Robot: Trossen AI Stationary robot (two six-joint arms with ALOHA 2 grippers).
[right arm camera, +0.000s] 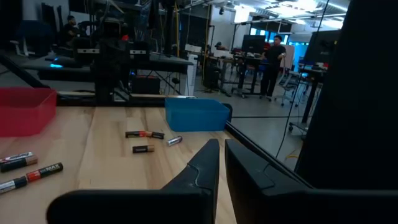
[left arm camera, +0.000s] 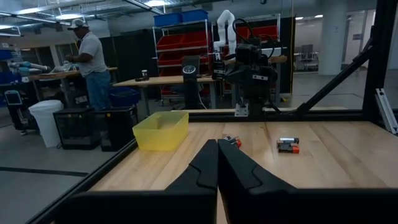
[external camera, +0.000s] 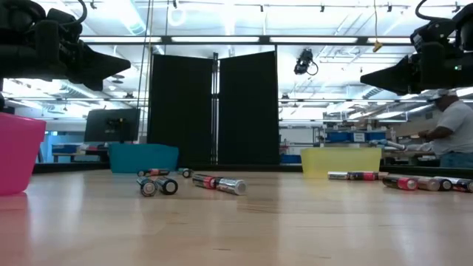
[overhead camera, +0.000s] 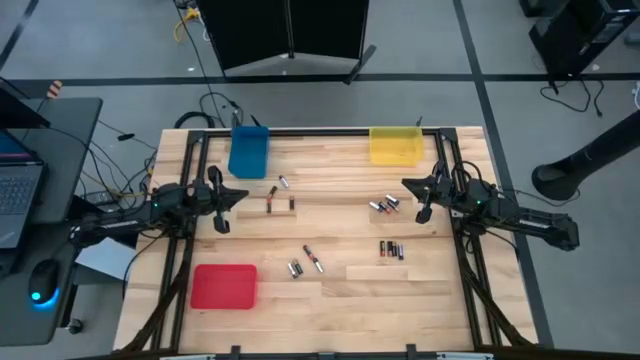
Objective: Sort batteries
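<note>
Both claws are sitting clenched with nothing in them right now. The left claw point(overhead camera: 219, 205) is hanging above the worktop point(overhead camera: 330, 300) near its left edge, fingers pressed together, and the right claw point(overhead camera: 424, 197) is doing the same near the right edge, jaws pretty much touching. Neither one is touching a cell.

The batteries point(overhead camera: 306, 260) are all lying flat on the wood, none in a tray as far as I can tell. A clump is sitting just beside the right claw, a row is lying a bit nearer the front edge on that side, a few are scattered around the middle, and a couple are resting close to the blue tray point(overhead camera: 248, 152) at the back-left. The yellow tray point(overhead camera: 396, 144) is sitting at the back-right and the red tray point(overhead camera: 224, 286) at the front-left corner.

Handling-wise I'm guessing these are stiff, smooth little metal cylinders, dense for their size and prone to rolling or squirting out. I'd be grabbing across the middle of the barrel, fingers square to its length, after opening just wider than the cell.
</note>
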